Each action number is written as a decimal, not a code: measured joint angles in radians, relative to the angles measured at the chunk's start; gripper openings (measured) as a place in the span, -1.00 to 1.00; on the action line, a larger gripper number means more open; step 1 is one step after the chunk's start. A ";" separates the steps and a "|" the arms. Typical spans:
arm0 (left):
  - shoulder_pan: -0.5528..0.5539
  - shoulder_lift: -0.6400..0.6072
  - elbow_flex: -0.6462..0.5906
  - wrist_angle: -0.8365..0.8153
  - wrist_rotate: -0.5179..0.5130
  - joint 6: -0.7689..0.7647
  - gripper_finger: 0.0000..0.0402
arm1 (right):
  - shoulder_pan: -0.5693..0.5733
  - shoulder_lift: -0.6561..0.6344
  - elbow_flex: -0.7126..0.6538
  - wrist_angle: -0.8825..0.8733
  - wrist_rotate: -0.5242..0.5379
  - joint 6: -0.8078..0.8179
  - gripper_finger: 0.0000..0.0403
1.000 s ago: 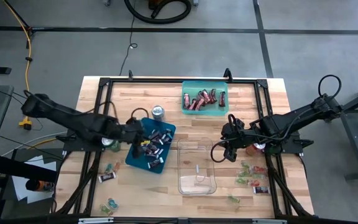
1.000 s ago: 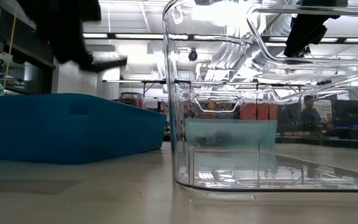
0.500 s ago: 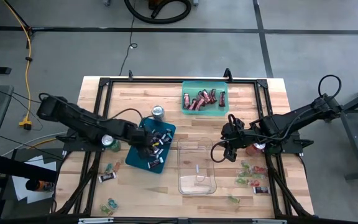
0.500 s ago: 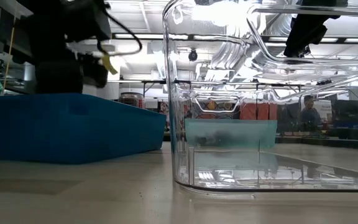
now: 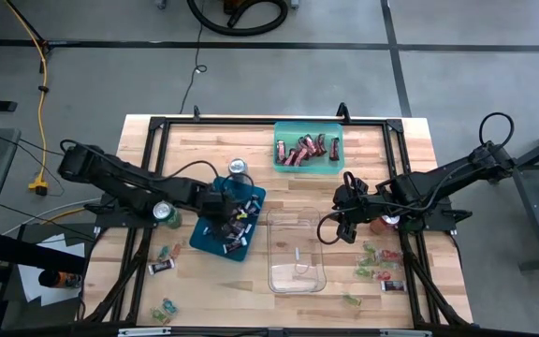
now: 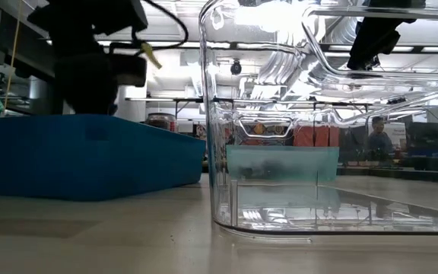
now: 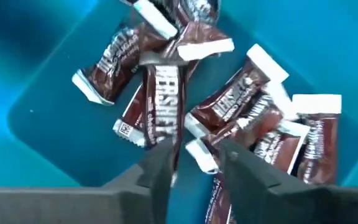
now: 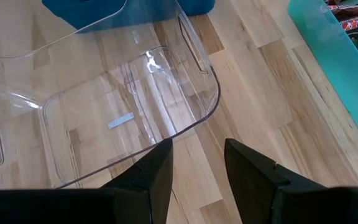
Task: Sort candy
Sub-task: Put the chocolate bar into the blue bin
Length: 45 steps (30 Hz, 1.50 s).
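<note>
Left wrist view, glossy crinkled brown candy (image 7: 229, 106), smooth blue bin (image 7: 36, 81)

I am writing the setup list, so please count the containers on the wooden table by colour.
Dark blue plastic tray: 1
Teal plastic tray: 1
Clear plastic bin: 1
Total: 3

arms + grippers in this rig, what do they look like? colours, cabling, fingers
Both arms are matte black, slim and jointed. A loose black cable loops off the left arm near its wrist, and another curls above the right arm near its elbow. The left gripper and right gripper each have two flat, dark grey fingers, unmarked.
</note>
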 joint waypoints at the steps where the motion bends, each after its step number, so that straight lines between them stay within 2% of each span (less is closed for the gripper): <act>1: 0.004 -0.011 0.009 -0.007 0.001 0.003 -0.34 | 0.000 0.000 0.000 0.000 0.000 0.000 -0.32; 7: 0.027 -0.113 0.070 -0.046 0.037 0.004 -0.11 | 0.000 0.000 0.000 0.000 0.000 0.000 -0.32; 15: -0.030 -0.348 0.104 -0.047 0.054 -0.024 -0.07 | 0.000 0.000 0.000 0.002 0.001 -0.005 -0.32; 20: -0.086 -0.430 0.104 -0.062 -0.028 -0.028 -0.07 | 0.000 0.000 0.000 0.008 0.001 0.000 -0.32; 27: -0.103 -0.447 0.104 -0.062 -0.111 -0.022 -0.07 | 0.000 0.000 0.000 0.008 -0.002 0.004 -0.32; 29: -0.103 -0.446 0.104 -0.062 -0.111 -0.022 -0.07 | -0.001 0.000 0.000 0.008 -0.067 0.057 -0.32; 34: -0.103 -0.446 0.104 -0.061 -0.111 -0.012 -0.07 | 0.043 0.016 0.000 -0.016 -0.455 0.247 -0.32; 36: -0.102 -0.446 0.104 -0.060 -0.125 0.003 -0.07 | 0.105 0.028 0.000 -0.008 -0.533 0.332 -0.32; 41: -0.100 -0.441 0.104 -0.062 -0.230 -0.023 -0.07 | 0.309 0.080 0.000 0.008 -0.527 0.542 -0.32; 45: -0.100 -0.441 0.104 -0.061 -0.240 -0.013 -0.07 | 0.453 0.157 0.000 -0.008 -0.498 0.624 -0.32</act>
